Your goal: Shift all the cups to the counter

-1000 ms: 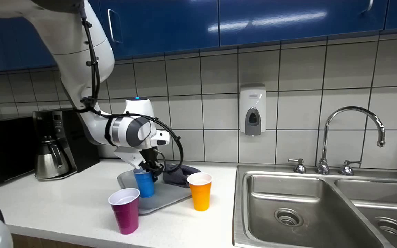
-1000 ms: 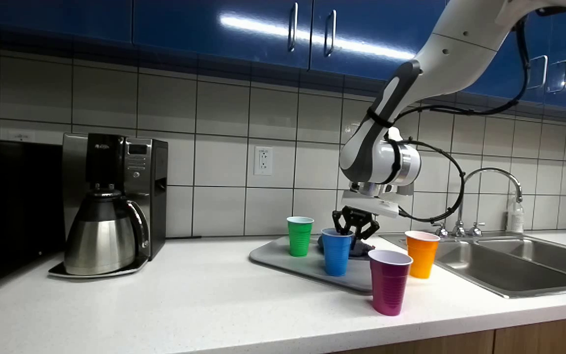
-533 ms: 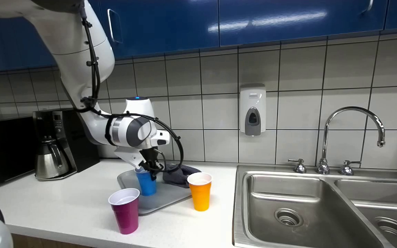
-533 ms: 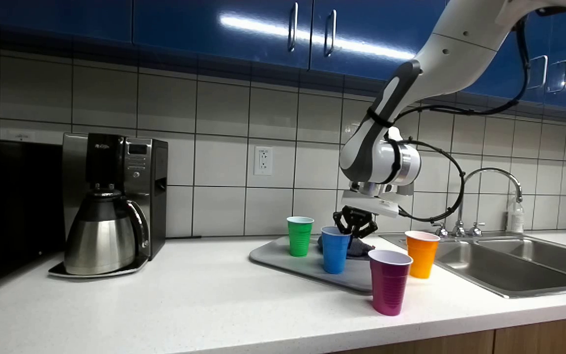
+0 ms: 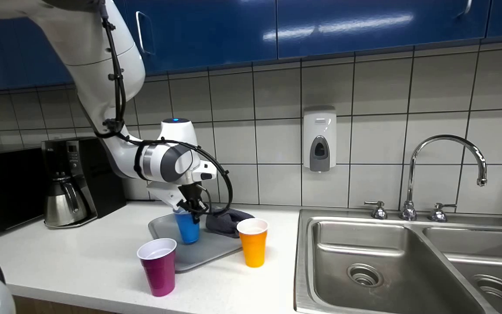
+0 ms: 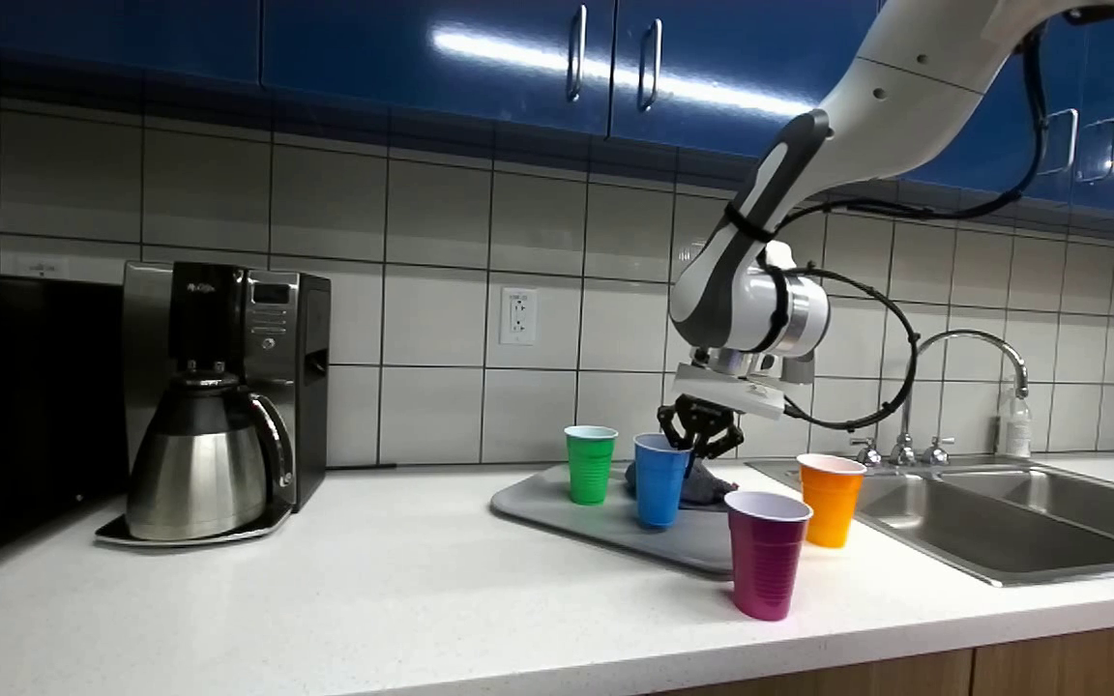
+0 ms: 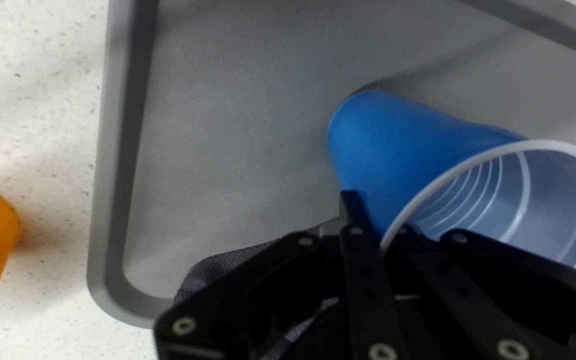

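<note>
The black two-fingered gripper had closed jaws pinching the wall of a blue tapered plastic tumbler at its rim, one finger along the outside, the other partly hidden at the mouth. It held the tumbler mouth up over a flat grey rimmed tray; whether the base touched the tray I could not tell. Just beside the gripper lay a bunched dark grey cloth. Near it, a green tapered plastic tumbler stood upright on the tray. On the gripper's opposite side, off the tray, an orange tapered plastic tumbler stood upright on the off-white speckled tabletop, as did a magenta-purple tapered plastic tumbler, nearer the front edge than the gripper. Farther from the gripper, past the orange tumbler, was a stainless steel double sink; well apart, on the green tumbler's side, stood a black-and-steel coffee pot.
</note>
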You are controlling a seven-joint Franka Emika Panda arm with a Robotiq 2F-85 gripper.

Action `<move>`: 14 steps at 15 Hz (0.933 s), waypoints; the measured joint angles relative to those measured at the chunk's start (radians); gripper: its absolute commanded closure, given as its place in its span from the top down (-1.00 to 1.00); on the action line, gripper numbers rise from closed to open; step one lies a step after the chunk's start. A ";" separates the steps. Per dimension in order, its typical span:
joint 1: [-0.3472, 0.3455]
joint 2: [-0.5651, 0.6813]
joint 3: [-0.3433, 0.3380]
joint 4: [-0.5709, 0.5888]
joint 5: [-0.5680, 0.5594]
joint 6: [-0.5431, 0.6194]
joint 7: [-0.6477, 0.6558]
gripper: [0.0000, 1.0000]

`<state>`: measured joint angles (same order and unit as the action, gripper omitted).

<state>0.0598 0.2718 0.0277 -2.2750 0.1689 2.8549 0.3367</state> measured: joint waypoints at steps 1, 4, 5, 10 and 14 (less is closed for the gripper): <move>-0.002 -0.007 0.000 0.000 0.005 0.000 -0.002 -0.99; -0.007 -0.028 0.000 -0.001 0.016 0.000 -0.008 -0.99; -0.009 -0.037 0.000 -0.003 0.018 0.000 -0.008 -0.99; -0.012 -0.081 -0.012 -0.026 0.019 0.000 -0.008 -0.99; -0.013 -0.125 -0.030 -0.064 0.019 0.000 -0.008 -0.99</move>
<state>0.0463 0.1471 -0.0026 -2.3388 0.1879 2.8549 0.3286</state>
